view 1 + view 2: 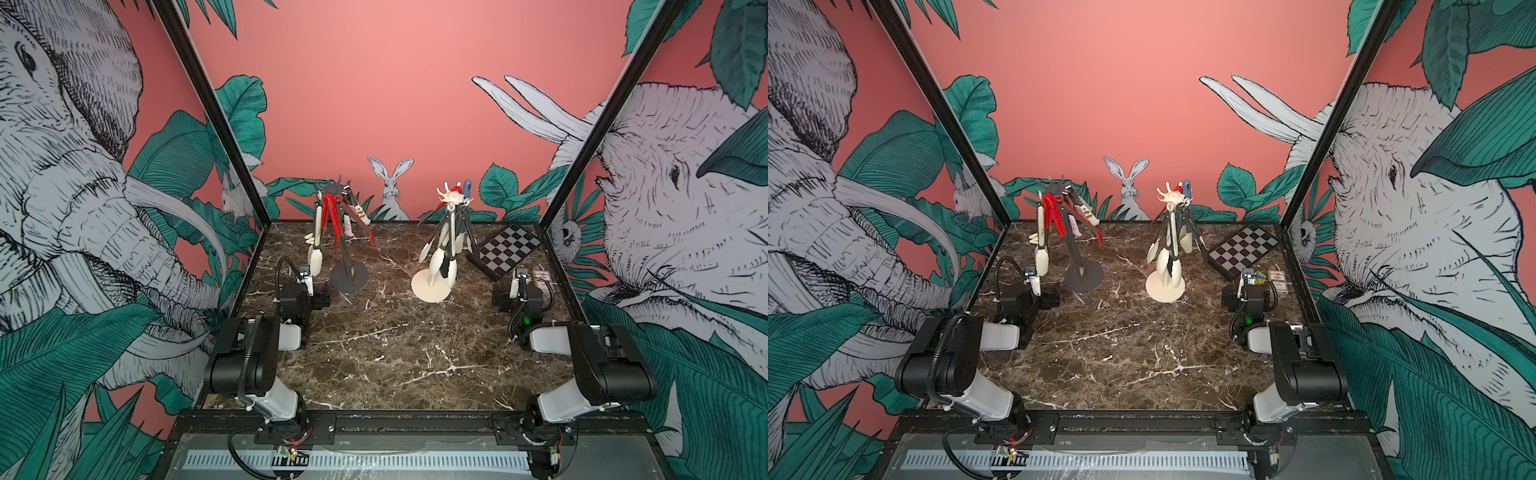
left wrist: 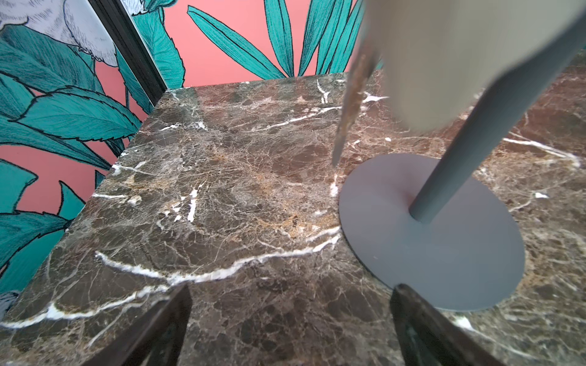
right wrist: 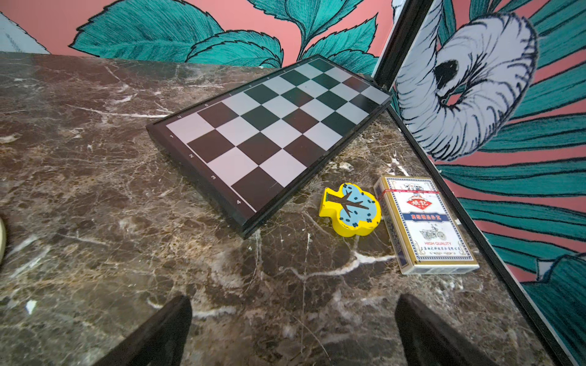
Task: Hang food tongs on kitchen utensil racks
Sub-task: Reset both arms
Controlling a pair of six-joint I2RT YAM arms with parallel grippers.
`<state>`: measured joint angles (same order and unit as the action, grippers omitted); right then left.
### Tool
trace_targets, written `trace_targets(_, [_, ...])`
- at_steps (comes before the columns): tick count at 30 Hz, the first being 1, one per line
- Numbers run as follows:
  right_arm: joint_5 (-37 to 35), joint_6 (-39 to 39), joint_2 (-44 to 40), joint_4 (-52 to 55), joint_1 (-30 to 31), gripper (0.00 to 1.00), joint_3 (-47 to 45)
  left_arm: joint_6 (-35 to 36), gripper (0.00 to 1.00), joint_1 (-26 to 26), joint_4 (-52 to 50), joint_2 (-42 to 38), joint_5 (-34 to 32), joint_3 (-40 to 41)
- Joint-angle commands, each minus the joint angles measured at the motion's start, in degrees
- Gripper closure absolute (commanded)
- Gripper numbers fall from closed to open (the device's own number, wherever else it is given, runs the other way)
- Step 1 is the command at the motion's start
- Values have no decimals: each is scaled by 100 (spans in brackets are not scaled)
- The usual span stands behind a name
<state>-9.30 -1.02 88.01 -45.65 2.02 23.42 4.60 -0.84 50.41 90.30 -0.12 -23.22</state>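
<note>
Left wrist view puts my left gripper (image 2: 293,294) over bare marble tabletop (image 2: 206,190), its dark fingers (image 2: 171,317) spread as wide as they go and nothing between them. Just to its right stands the round base of the dark grey rack (image 2: 431,234), and a blurred tip of the cream-tipped tongs (image 2: 444,63) hangs close to the lens. My right gripper (image 3: 293,299) is splayed just as wide and also empty, low over the marble by the right edge. Beyond it lies a chessboard (image 3: 276,133), and nearer the right rail a yellow-and-blue tree block (image 3: 350,209) sits just beside a card pack (image 3: 425,221). In both top views the food tongs (image 1: 331,216) hang in bunches from the hooks of both racks, the dark grey one left and the cream rack (image 1: 430,286) just right of centre, the two fairly close together. Mural walls (image 1: 395,83) of elephants, leaves and a rabbit on pink close in the left, far and right sides, with black frame posts (image 1: 216,124) rising from the far corners. A black rail (image 1: 399,419) carrying both arm bases runs along the near edge. My widest room is the near-centre marble between the arms.
</note>
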Motion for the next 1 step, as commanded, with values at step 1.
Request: trace_targets(1, [50, 42, -57, -303, -18, 1, -73, 76, 0, -12, -21, -153, -26, -6])
